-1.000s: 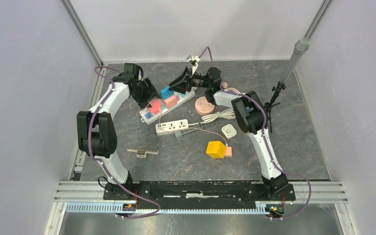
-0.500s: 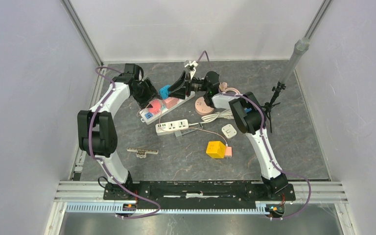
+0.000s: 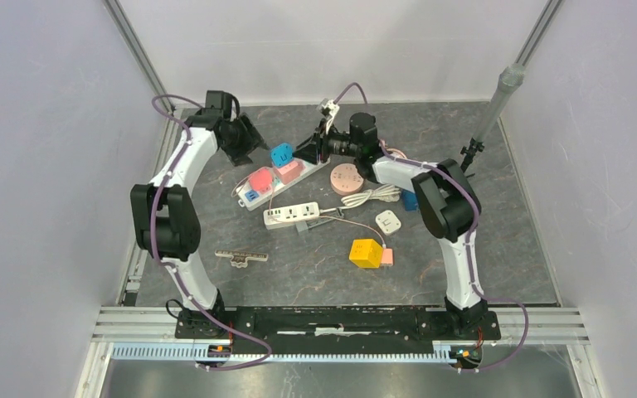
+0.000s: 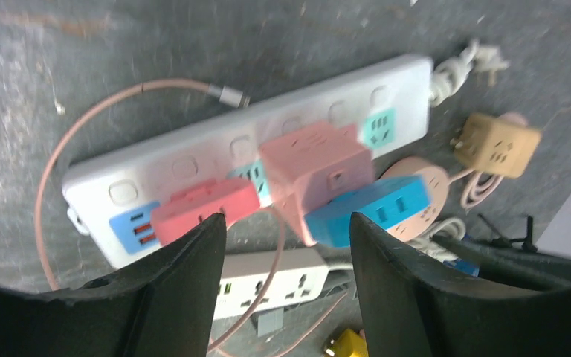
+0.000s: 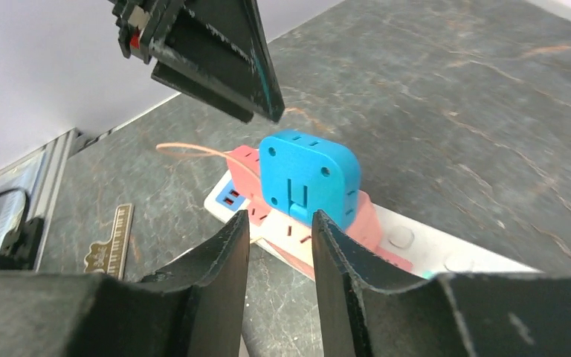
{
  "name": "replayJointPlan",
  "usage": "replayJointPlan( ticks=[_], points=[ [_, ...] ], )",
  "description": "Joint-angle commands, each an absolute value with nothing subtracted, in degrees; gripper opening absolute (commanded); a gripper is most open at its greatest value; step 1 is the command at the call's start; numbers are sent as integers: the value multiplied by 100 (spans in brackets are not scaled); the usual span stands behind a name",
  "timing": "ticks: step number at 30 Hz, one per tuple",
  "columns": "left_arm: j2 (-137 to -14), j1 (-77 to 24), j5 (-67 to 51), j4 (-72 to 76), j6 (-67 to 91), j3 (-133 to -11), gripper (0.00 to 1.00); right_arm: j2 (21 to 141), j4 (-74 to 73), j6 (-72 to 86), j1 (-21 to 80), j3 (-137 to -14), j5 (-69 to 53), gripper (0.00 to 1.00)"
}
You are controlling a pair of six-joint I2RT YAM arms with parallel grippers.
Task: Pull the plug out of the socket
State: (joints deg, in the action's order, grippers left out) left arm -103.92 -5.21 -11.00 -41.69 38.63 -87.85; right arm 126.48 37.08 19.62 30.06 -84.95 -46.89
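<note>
A white power strip (image 3: 259,196) lies at the back middle of the table, with a red plug (image 3: 259,179) and a pink block (image 3: 291,170) on it. A blue cube plug (image 3: 281,155) sits tilted on top of the pink block. My right gripper (image 3: 308,149) is open, its tips just right of the blue plug and not around it (image 5: 308,177). My left gripper (image 3: 240,139) is open and empty, raised behind and to the left of the strip. In the left wrist view the strip (image 4: 193,152), the pink block (image 4: 316,167) and the blue plug (image 4: 368,208) lie below the open gripper (image 4: 286,223).
A second white strip (image 3: 292,215) lies in front of the first. A round pink socket (image 3: 348,178), a white adapter (image 3: 389,221), a yellow cube (image 3: 366,253) and a ruler (image 3: 240,258) lie nearby. A thin stand (image 3: 467,157) is at the right.
My left gripper has risen a little and moved toward the back of the table. My right gripper has barely moved and is still close to the blue plug.
</note>
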Motion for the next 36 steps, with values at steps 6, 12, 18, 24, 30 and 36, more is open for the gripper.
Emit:
replayJointPlan(
  ticks=[6,12,18,24,30,36],
  points=[
    [-11104,-466,-837,-4140,3681,-9945,65,11474,1556,2429,3341,-8182,-2433,37],
    [-11175,-466,-1683,-3990,3475,-9702,57,11347,606,2761,3543,-8408,-1762,44],
    [-10855,-475,-2763,-3383,3409,-9189,51,11516,31,2892,3625,-8819,-1458,49],
    [-10556,-501,-3059,-3047,3327,-8548,50,11522,147,3127,3664,-8981,-1415,65],
    [-10226,-519,-3156,-2543,3384,-7899,52,11529,446,3846,3709,-8972,-1398,81],
    [-10189,-537,-3103,-2424,3379,-7675,54,11592,1200,5077,3735,-8576,-1515,80]
  ],
)
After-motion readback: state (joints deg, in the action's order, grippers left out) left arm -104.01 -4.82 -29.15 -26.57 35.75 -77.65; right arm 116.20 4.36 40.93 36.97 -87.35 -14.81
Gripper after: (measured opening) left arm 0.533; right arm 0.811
